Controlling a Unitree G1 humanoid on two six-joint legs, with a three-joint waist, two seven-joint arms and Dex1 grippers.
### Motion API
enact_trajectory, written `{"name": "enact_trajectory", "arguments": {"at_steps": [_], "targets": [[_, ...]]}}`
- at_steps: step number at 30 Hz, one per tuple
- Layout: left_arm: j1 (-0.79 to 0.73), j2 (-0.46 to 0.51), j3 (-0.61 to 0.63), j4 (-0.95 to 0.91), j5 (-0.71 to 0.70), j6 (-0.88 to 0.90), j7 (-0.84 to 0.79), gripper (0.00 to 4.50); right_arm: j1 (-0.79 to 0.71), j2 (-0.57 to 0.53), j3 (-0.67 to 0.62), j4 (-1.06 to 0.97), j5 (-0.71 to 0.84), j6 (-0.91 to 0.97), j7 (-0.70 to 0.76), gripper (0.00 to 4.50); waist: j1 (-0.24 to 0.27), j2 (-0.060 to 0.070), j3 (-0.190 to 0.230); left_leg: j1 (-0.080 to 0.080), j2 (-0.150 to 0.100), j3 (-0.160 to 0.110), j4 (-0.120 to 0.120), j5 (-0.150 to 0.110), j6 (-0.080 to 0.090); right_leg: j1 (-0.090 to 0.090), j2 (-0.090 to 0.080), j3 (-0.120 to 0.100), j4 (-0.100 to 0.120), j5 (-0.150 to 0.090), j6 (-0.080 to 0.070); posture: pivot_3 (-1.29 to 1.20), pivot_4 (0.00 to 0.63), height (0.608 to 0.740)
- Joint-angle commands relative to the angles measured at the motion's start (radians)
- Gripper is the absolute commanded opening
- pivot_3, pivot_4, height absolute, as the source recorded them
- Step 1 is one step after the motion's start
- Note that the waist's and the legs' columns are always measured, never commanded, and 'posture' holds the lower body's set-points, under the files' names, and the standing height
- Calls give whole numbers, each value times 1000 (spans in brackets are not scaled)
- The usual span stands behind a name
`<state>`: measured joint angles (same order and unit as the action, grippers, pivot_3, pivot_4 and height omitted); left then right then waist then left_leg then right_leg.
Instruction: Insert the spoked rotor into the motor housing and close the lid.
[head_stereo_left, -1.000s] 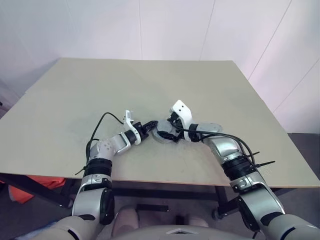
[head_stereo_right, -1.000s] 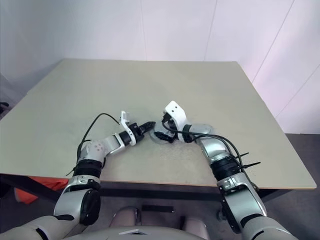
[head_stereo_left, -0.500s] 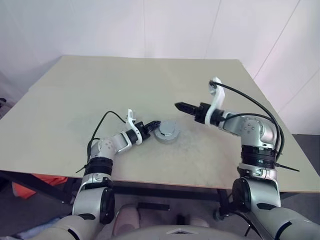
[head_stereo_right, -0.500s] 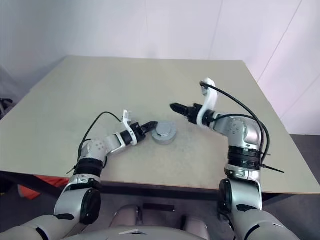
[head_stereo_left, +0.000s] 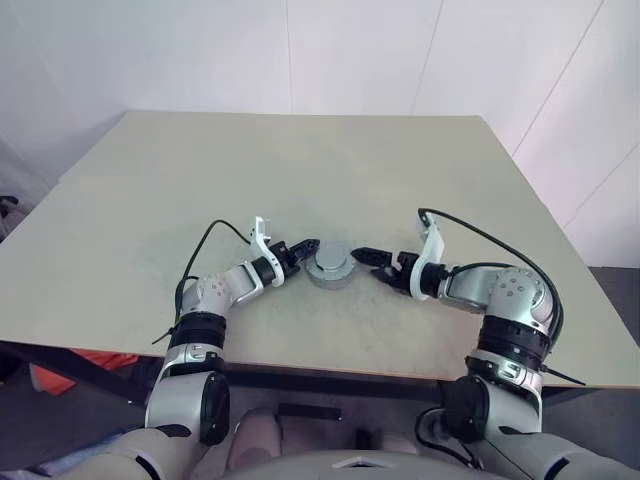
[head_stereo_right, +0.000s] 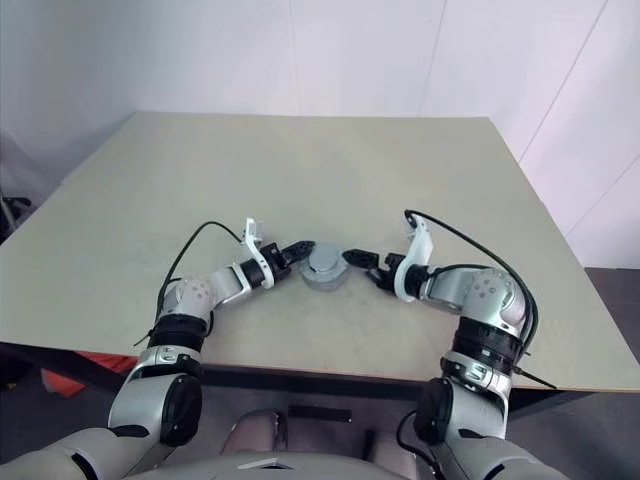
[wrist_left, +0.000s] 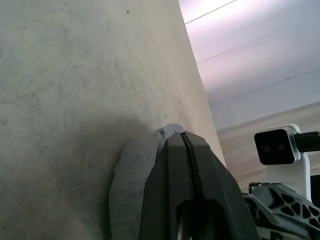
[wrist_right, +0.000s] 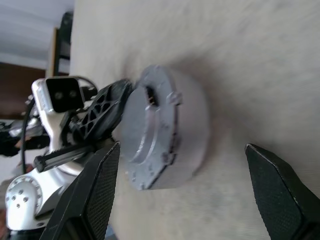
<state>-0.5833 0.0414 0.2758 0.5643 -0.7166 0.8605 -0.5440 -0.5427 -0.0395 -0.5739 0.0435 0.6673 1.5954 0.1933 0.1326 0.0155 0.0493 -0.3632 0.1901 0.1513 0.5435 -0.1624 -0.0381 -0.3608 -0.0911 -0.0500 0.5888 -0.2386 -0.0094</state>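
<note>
Lid (head_stereo_left: 331, 264) mid-table (head_stereo_left: 300, 160), far frm edges.

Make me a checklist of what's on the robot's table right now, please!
Surface: tan table, bare apart from the assembly.
Job's things: grey lid sits on the motor housing; the rotor can't be seen.
Clutter: nothing seen.
Hands: left hand shut, tip against the lid's edge; right hand open, fingers spread beside the assembly, not touching it.
Cables: black cable loops over the left arm, another over the right.
Surroundings: white walls.
</note>
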Motion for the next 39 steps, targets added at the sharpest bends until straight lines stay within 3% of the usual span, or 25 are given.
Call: {"name": "enact_trajectory", "arguments": {"at_steps": [1,8,11,16,17,31,39], "targets": [[-3,-2,-16,30,33,1,18,0,-64,90,-10,23,5,19,-39,4480,-3,0,0,0,0,0,-1,0,-1,-1,0,0,0,0,1,0,0,740],[-7,-3,-12,32,38,-14,17,0,-110,165,-34,89,-31,-20,-68,4480,-5,0,0,-3,0,0,-1,2,-3,-3,0,0,0,3,-4,0,0,740],[-7,-4,-12,33,39,-17,17,0,-115,159,-42,121,-56,-55,-90,3867,-5,0,0,-3,0,0,-2,2,-4,-3,0,0,0,3,-4,0,0,740],[-7,-6,-8,36,42,-30,14,0,-110,137,-19,127,-66,-79,-90,2193,-5,1,-1,-2,0,0,-2,3,-5,-3,0,0,1,3,-3,0,0,740],[-7,-6,-6,37,42,-34,13,0,-111,133,-19,129,-66,-85,-90,2104,-3,1,-1,-2,0,0,-2,3,-5,-2,0,0,1,3,-3,0,0,740],[-9,-10,150,21,-48,-102,57,0,-249,138,-197,263,-1,-227,-192,2104,-5,1,0,-5,0,0,-2,5,-8,-5,0,0,2,4,-4,0,0,740],[9,-23,254,-26,-158,-96,98,0,-402,174,-323,361,160,-316,-229,2104,-13,2,1,-13,1,1,-2,5,-8,-16,3,0,3,7,-1,0,0,740]]}}
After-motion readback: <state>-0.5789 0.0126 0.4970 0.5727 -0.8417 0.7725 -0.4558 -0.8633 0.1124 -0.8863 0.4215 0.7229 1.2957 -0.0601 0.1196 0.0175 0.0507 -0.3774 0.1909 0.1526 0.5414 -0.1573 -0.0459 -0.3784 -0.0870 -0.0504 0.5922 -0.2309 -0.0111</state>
